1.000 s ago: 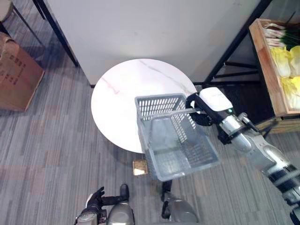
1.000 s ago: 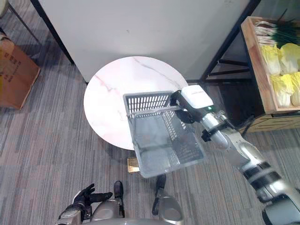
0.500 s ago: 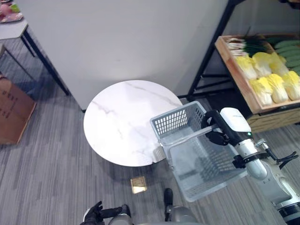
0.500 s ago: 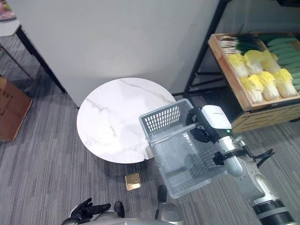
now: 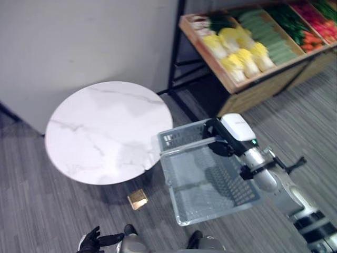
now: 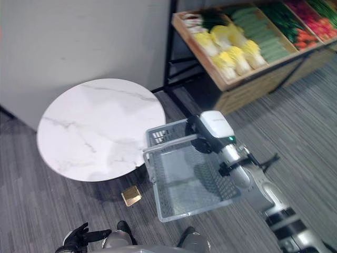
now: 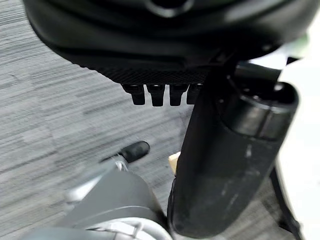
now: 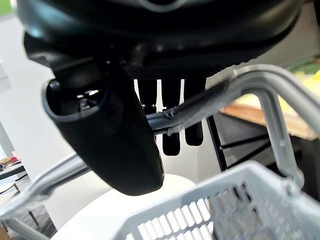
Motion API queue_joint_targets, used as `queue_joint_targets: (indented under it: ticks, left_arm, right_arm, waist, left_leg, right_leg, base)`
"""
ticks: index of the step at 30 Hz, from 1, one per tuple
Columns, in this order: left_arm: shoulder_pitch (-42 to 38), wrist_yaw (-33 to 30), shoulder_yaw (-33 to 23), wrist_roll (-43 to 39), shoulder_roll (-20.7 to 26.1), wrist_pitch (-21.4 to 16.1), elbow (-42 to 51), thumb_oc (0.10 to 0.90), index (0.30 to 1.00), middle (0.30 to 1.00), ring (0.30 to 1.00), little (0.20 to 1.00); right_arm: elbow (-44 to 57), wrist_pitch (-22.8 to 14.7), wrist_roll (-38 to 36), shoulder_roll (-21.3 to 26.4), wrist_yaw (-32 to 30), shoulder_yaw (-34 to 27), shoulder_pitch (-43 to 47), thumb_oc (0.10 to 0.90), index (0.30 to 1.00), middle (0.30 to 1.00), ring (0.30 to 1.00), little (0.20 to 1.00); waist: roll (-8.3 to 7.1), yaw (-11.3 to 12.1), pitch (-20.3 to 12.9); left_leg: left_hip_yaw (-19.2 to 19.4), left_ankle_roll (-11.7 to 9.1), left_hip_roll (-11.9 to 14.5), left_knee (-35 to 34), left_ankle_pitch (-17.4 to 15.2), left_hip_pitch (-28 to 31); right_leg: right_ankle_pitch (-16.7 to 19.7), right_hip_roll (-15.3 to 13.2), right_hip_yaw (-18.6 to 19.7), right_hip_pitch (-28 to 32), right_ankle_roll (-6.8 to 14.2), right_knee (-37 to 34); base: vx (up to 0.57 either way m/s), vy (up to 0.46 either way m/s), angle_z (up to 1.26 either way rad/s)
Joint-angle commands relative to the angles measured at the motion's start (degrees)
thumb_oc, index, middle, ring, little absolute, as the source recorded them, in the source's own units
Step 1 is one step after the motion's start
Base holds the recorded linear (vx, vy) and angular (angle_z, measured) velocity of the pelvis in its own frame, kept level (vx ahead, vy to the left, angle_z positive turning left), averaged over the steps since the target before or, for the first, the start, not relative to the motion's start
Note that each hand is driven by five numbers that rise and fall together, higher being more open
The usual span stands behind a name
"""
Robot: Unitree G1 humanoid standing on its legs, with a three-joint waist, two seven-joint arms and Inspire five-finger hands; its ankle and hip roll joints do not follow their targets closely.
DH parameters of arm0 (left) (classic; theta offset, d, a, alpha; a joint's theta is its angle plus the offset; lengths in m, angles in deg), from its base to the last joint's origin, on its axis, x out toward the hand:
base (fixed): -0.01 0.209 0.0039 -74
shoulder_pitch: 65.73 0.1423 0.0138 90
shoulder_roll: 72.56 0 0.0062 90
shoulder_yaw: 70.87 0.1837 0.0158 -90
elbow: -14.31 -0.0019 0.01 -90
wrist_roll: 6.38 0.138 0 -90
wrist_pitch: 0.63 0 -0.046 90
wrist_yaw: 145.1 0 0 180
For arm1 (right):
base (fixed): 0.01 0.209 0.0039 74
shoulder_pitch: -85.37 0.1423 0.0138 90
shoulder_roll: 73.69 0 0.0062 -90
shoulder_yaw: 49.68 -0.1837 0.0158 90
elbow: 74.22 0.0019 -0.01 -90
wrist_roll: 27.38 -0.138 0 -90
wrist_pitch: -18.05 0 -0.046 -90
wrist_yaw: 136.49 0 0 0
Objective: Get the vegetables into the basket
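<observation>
While low at the robot's left side, above the grey carpet [image 5: 47, 211], hung the left hand [image 5: 90, 242] idle, fingers relaxed and straight, holding nothing. Further forward, stood a round white marble surface [image 5: 100, 132], bare on top, against a pale wall [image 5: 79, 37]. Lay on the floor under its near edge a small gold-coloured square plate [image 5: 138, 198]. Just right of the surface, off its edge and over the carpet, hung the grey plastic basket [image 5: 205, 184], carried by its metal handle [image 5: 184, 147]. Nothing seen inside the basket. Curled round that handle was the right hand [image 5: 220, 138], thumb on one side and fingers on the other, as seen clearly from the right wrist [image 8: 125, 135]. Beyond, at upper right and well apart from the basket, stood a slanted wooden produce shelf [image 5: 226, 84] on a black frame. Lay on it the vegetables: yellow-white cabbages [image 5: 237, 52], green cucumber-like ones [image 5: 266, 37] beside them, darker greens and red ones [image 5: 316, 21] further right.
</observation>
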Motion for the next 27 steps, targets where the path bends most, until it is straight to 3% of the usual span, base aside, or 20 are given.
queue_joint_targets:
  ticks: [1,9,15,20,21,22,23,24,25,26,27]
  left_arm:
    - [-0.73,1.64,2.7,2.1,-1.77,0.06,-0.98,0.9,1.0,1.0,1.0,1.0]
    - [-1.09,2.18,3.35,3.31,-3.02,0.12,-1.38,0.9,1.0,1.0,1.0,1.0]
    - [-1.99,1.56,3.72,3.54,-3.31,0.45,-1.08,0.9,1.0,1.0,1.0,1.0]
    - [-2.95,1.35,4.78,3.85,-3.8,0.2,-0.08,0.9,1.0,1.0,1.0,1.0]
    - [-2.99,0.98,4.69,3.49,-3.9,0.07,0.37,0.9,1.0,1.0,1.0,1.0]
    - [-3.15,0.3,4.58,2.62,-4.11,-0.09,1.14,0.9,1.0,1.0,1.0,1.0]
    - [-3.26,0.0,4.88,2.44,-4.46,-0.13,1.51,0.9,1.0,1.0,1.0,1.0]
    - [-3.47,-0.39,5.27,1.86,-4.71,-0.37,1.91,0.9,1.0,1.0,1.0,1.0]
    - [-3.48,-0.54,5.88,1.24,-5.05,-0.56,2.14,0.9,1.0,1.0,1.0,1.0]
    - [-3.7,-0.81,6.86,0.51,-4.73,-0.84,2.48,0.9,1.0,1.0,1.0,1.0]
    - [-3.69,-0.81,6.88,0.49,-4.72,-0.83,2.49,0.9,1.0,1.0,1.0,1.0]
  right_arm:
    - [6.36,-2.67,-1.24,0.3,-4.27,-8.02,6.74,0.4,0.3,0.3,0.3,0.3]
    - [7.5,-2.87,-1.81,1.79,-3.86,-10.17,3.87,0.4,0.3,0.3,0.3,0.3]
    - [8.52,-2.84,-1.98,3.2,-3.86,-12.79,0.36,0.4,0.3,0.3,0.3,0.3]
    - [10.38,-2.51,-2.23,4.99,-3.3,-16.54,-3.32,0.4,0.3,0.3,0.3,0.3]
    - [10.44,-2.52,-2.37,5.32,-3.28,-16.65,-3.44,0.4,0.3,0.3,0.3,0.3]
    - [10.29,-2.33,-2.45,5.65,-3.48,-16.48,-3.21,0.4,0.3,0.3,0.3,0.3]
    - [10.01,-2.39,-2.49,5.85,-3.68,-16.38,-3.37,0.4,0.3,0.3,0.3,0.3]
    - [9.38,-2.32,-2.86,6.07,-3.75,-16.15,-2.78,0.4,0.3,0.3,0.3,0.3]
    - [9.19,-2.51,-3.28,6.15,-3.86,-15.88,-2.66,0.4,0.3,0.3,0.3,0.3]
    - [8.04,-2.42,-3.98,6.17,-3.98,-15.49,-2.07,0.4,0.3,0.3,0.3,0.3]
    - [8.0,-2.44,-4.0,6.17,-3.99,-15.48,-2.06,0.4,0.3,0.3,0.3,0.3]
  waist:
    - [-1.51,-0.89,-0.39]
    - [-0.21,-3.02,-0.17]
    - [1.07,-5.33,0.7]
    - [2.0,-7.35,1.55]
    - [1.73,-7.17,1.86]
    - [1.86,-6.17,2.68]
    - [1.81,-5.91,2.9]
    - [1.53,-4.59,3.4]
    - [1.07,-4.28,3.73]
    - [0.7,-3.6,4.03]
    - [0.66,-3.59,3.99]
  left_leg:
    - [0.02,-0.01,-3.01,4.23,-3.26,-2.12]
    - [0.73,-2.9,0.38,5.21,-0.32,-2.51]
    - [1.4,-4.81,3.27,5.88,2.07,-2.08]
    - [0.99,-7.64,6.82,7.62,5.1,-1.98]
    - [-1.42,-7.95,7.09,10.02,5.23,-2.25]
    - [-6.73,-6.9,5.83,10.61,6.62,-3.61]
    - [-10.08,-6.42,4.36,9.75,5.99,-4.52]
    - [-18.8,-4.94,0.04,7.13,4.77,-6.34]
    - [-22.46,-4.17,-1.62,5.87,3.25,-7.29]
    - [-28.48,-4.09,-3.16,2.93,3.85,-8.48]
    - [-28.47,-4.09,-3.19,2.75,3.94,-8.41]
  right_leg:
    - [3.11,-4.57,1.63,5.35,5.34,-0.96]
    - [0.76,-0.9,2.24,7.11,3.53,-5.71]
    - [-1.58,1.44,4.54,6.39,1.76,-4.29]
    - [-3.09,5.17,7.22,6.37,-0.46,-4.7]
    - [-3.35,5.97,8.25,6.39,-0.85,-4.84]
    - [-2.88,6.6,9.49,5.48,-1.61,-4.41]
    - [-2.96,6.54,10.23,5.08,-1.61,-4.19]
    - [-2.76,6.38,12.56,4.44,-1.56,-4.02]
    - [-2.61,6.26,13.94,4.24,-1.38,-3.97]
    - [-2.28,6.75,16.97,3.79,-1.07,-4.05]
    - [-2.32,6.72,16.98,3.75,-1.07,-4.02]
  base:
    - [-0.02,-0.191,-0.27]
    - [-0.01,-0.138,-0.06]
    - [0.0,-0.16,-0.07]
    - [0.01,-0.246,-0.16]
    - [-0.02,-0.183,-0.28]
    - [-0.05,-0.101,-0.34]
    - [-0.07,-0.023,-0.73]
    - [0.01,-0.04,-0.89]
    - [0.08,-0.06,-1.21]
    - [0.07,-0.059,-0.93]
    - [0.1,-0.031,-0.92]
